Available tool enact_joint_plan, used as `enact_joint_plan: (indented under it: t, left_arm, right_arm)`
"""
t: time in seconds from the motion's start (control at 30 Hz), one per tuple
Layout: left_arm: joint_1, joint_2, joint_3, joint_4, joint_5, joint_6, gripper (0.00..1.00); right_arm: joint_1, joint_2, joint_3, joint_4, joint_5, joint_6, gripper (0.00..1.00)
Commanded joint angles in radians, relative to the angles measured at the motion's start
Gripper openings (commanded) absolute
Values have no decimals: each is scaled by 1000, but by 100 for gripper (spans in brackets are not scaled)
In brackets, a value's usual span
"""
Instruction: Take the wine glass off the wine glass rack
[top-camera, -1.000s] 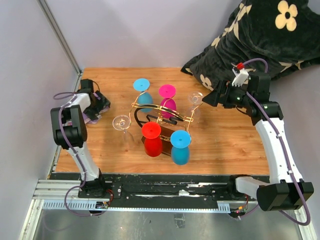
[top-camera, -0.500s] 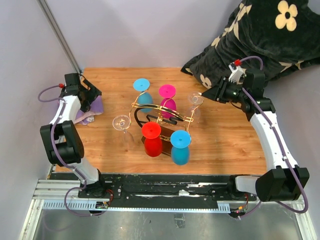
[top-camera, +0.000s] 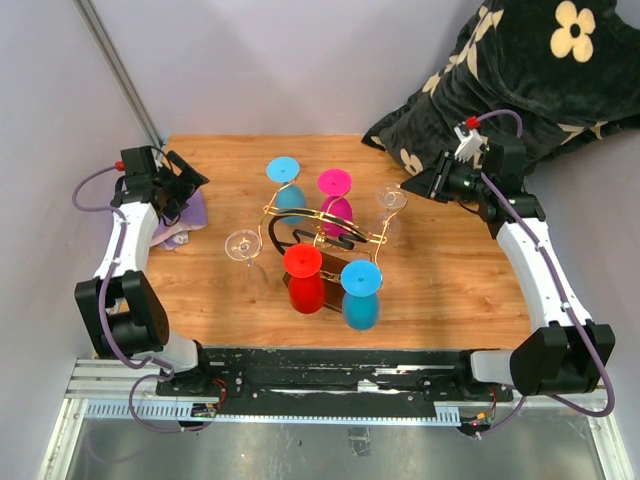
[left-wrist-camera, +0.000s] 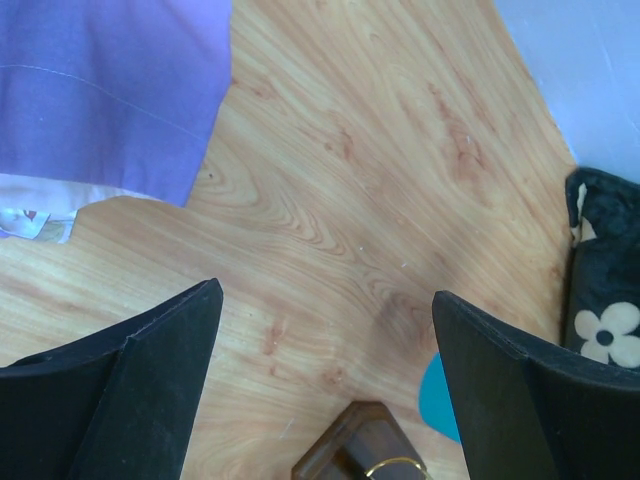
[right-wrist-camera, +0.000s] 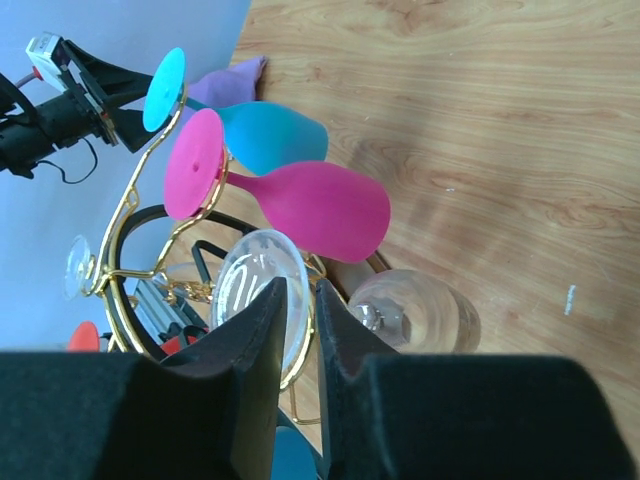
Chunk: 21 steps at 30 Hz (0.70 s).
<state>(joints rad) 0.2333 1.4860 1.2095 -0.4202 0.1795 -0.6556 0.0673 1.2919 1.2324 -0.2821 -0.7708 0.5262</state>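
Observation:
The wine glass rack (top-camera: 272, 212), gold wire on a dark base, stands mid-table with several glasses hanging upside down: two blue, one pink, one red, two clear. My right gripper (top-camera: 410, 188) is at the rack's right end on the clear wine glass (top-camera: 391, 198). In the right wrist view its fingers (right-wrist-camera: 300, 290) are nearly together between that glass's round foot (right-wrist-camera: 245, 290) and its bowl (right-wrist-camera: 420, 315), shut on the stem, which they hide. My left gripper (top-camera: 192, 178) is open over bare wood at the far left, and it (left-wrist-camera: 327, 292) holds nothing.
A purple cloth (top-camera: 183, 222) lies by the left table edge, also in the left wrist view (left-wrist-camera: 110, 80). A black flowered cushion (top-camera: 540, 70) fills the back right corner. The rack's brown base (left-wrist-camera: 350, 445) and gold wire (right-wrist-camera: 135, 200) show in the wrist views.
My right gripper reached in to the clear glass at the rack's right end and closed on its stem. My left arm rose nearly straight up, with its jaws still wide.

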Motion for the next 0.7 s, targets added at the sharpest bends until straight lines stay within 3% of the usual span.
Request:
enact_joint_plan:
  t: [0.0,0.5,0.67]
  left_arm:
    - [-2,-38,-14,8,39,-7,92]
    - [-2,-35,-40,6,62,-9,92]
    - [-2,-39,-48,7,71,-11,92]
  right_arm:
    - [41,12,5,44,-54,13,16]
    - [91,-14,22,-25,-83,-29,12]
    - [92,-30,38,-53,-109,-41,1]
